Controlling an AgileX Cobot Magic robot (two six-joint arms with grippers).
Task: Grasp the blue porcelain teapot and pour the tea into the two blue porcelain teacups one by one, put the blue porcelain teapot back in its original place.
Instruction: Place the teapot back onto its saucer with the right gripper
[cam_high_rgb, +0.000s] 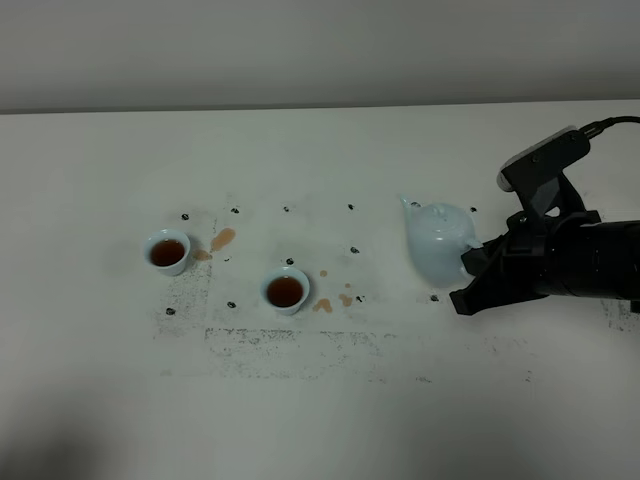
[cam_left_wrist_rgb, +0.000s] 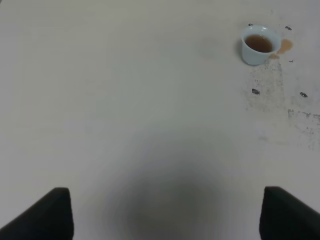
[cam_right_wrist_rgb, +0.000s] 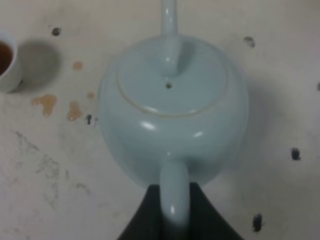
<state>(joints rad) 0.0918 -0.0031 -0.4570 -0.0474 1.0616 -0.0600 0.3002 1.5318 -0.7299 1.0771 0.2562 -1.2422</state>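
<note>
Right wrist view shows the right claw (cam_right_wrist_rgb: 175, 212) closed on the loop handle of the teapot (cam_right_wrist_rgb: 172, 115), its dark fingers pressed against either side of the handle, with the lid and spout pointing away from the camera. From the high camera the teapot (cam_high_rgb: 438, 242) sits at the right of the tabletop (cam_high_rgb: 320, 400), apparently resting on or just above it; contact cannot be confirmed. Both cups already hold brown tea, so the step in hand is probably setting the pot back in place. Doing it well would mean keeping the pot level so nothing more dribbles from the spout, lowering it until the base is fully supported, then releasing the handle gently and backing straight off without nudging it. One teapot and two cups are present: the nearer cup (cam_high_rgb: 285, 291) and the farther cup (cam_high_rgb: 167, 251), well apart, with several tea spills (cam_high_rgb: 222, 239) beside them. The left claw (cam_left_wrist_rgb: 165, 212) hovers wide over bare tabletop, holding nothing.
</note>
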